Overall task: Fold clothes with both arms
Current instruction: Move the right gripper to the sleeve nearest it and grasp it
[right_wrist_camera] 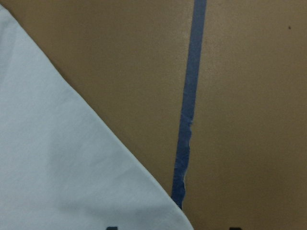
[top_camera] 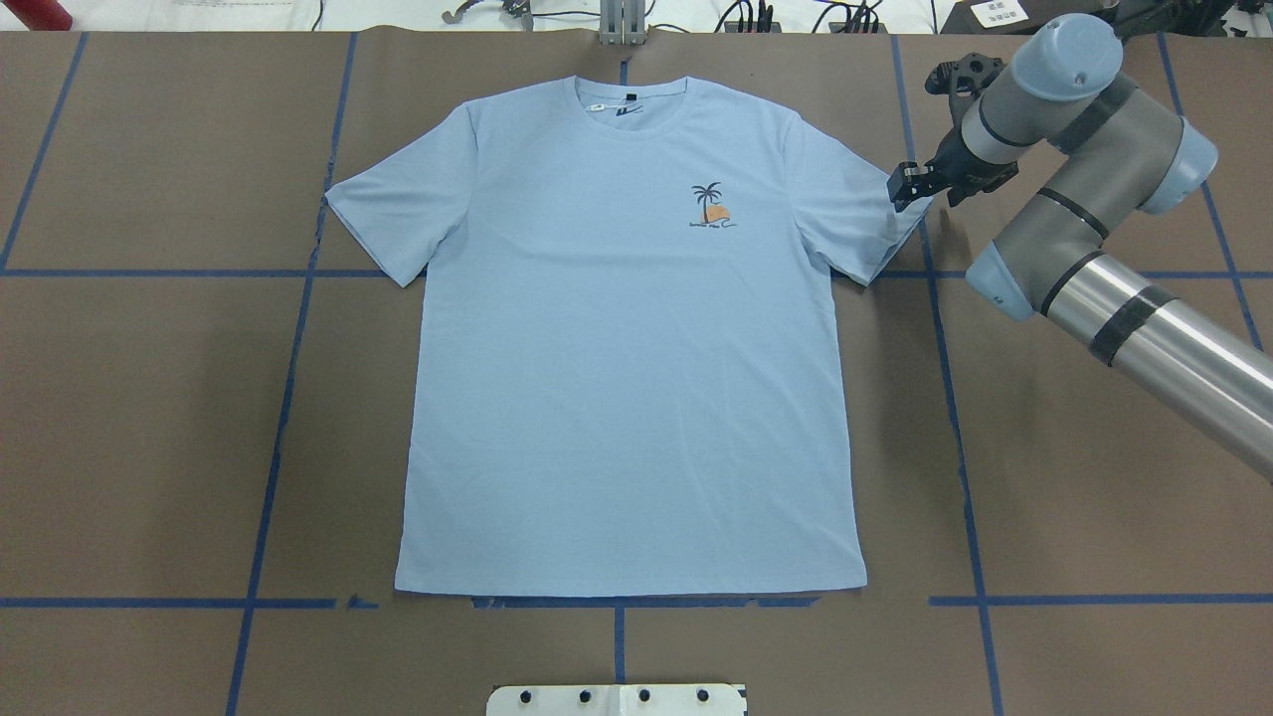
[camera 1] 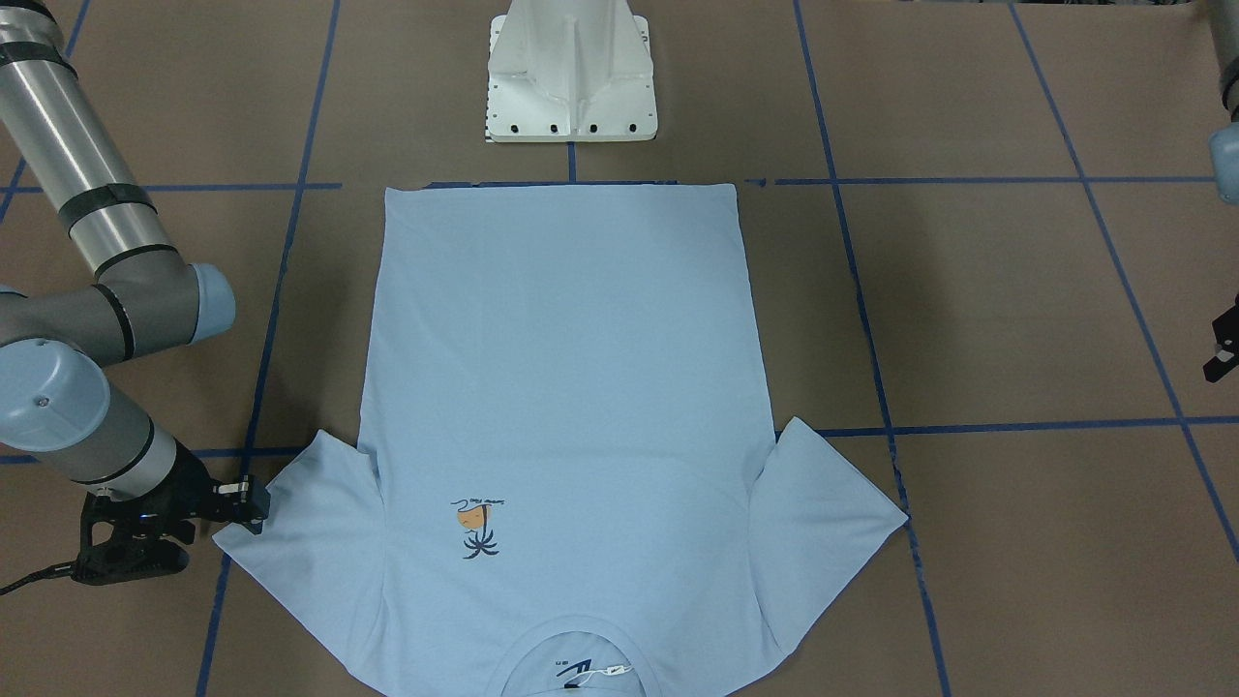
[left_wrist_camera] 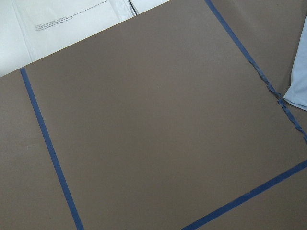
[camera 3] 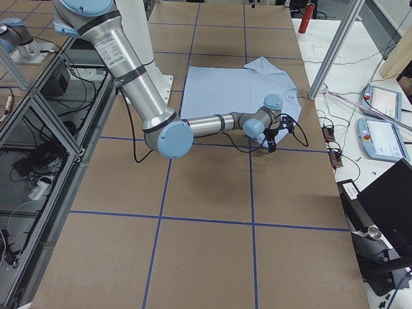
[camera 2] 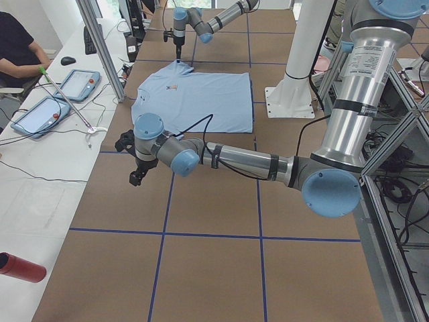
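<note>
The light blue T-shirt lies flat and face up on the brown table, collar at the far side, with its palm print and its white neck tag showing. My right gripper hovers at the tip of the shirt's right-hand sleeve. In the right wrist view its two dark fingertips stand wide apart, with the sleeve corner between them: it is open. My left gripper is beyond the other sleeve and holds nothing. Only a sliver of it shows in the front view, but it is open.
The white pedestal base stands at the shirt's hem side. Blue tape lines grid the table. A red cylinder lies on the side bench, along with tablets and a seated person.
</note>
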`<state>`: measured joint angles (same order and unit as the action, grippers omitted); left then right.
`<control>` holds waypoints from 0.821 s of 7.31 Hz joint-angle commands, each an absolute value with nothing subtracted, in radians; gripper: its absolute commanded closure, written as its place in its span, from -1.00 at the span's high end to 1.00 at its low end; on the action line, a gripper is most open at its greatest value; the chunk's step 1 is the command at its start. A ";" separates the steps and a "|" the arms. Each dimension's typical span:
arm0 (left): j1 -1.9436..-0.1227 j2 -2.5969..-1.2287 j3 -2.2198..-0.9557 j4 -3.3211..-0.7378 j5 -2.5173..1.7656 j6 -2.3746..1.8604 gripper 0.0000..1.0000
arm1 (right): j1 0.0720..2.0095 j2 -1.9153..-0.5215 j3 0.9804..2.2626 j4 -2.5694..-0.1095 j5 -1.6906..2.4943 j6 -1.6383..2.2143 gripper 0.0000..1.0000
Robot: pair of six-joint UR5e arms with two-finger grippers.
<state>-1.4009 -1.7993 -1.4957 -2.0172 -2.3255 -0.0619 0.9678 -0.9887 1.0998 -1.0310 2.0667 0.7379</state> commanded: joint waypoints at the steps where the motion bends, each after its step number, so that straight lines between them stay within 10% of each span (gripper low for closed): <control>1: -1.401 -1.799 -1.494 -2.017 -2.324 -0.061 1.00 | 0.968 -0.989 1.097 -1.034 2.066 0.738 -0.03; 4: -1.401 -1.801 -1.494 -2.017 -2.324 -0.061 1.00 | 0.968 -0.989 1.097 -1.034 2.068 0.735 -0.92; 6: -1.401 -1.801 -1.497 -2.017 -2.326 -0.063 1.00 | 0.968 -0.989 1.098 -1.034 2.068 0.736 -1.00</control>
<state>-1.4006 -1.8008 -1.4948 -2.0172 -2.3249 -0.0623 0.9680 -0.9901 1.0969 -1.0339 2.0678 0.7347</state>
